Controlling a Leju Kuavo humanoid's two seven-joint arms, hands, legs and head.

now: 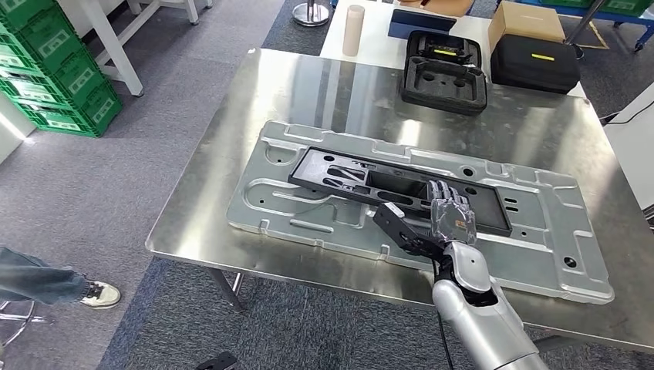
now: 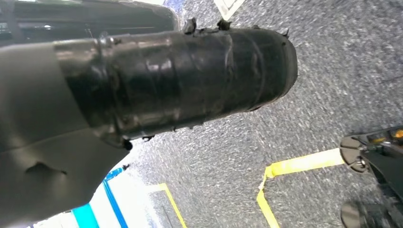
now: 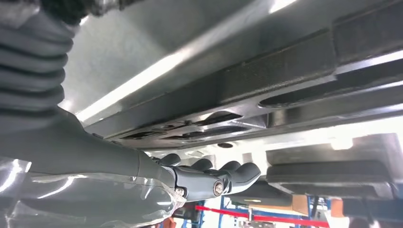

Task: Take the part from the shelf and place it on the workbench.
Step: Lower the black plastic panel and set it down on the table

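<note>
On the bench (image 1: 231,116), the long black plastic frame part (image 1: 347,177) lies atop a stamped grey metal panel (image 1: 540,254). Right hand (image 1: 443,220) fingers (image 3: 237,173) look extended above it.

1. We see grey carpet floor (image 1: 92,185) with yellow tape lines (image 2: 304,164).
2. Stacked green crates (image 1: 54,73) stand at our far left, beside a white table's legs (image 1: 123,38).
3. Light glares off the steel workbench (image 1: 339,85).

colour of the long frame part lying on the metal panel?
Black frame part, clearest in the head view.
</note>
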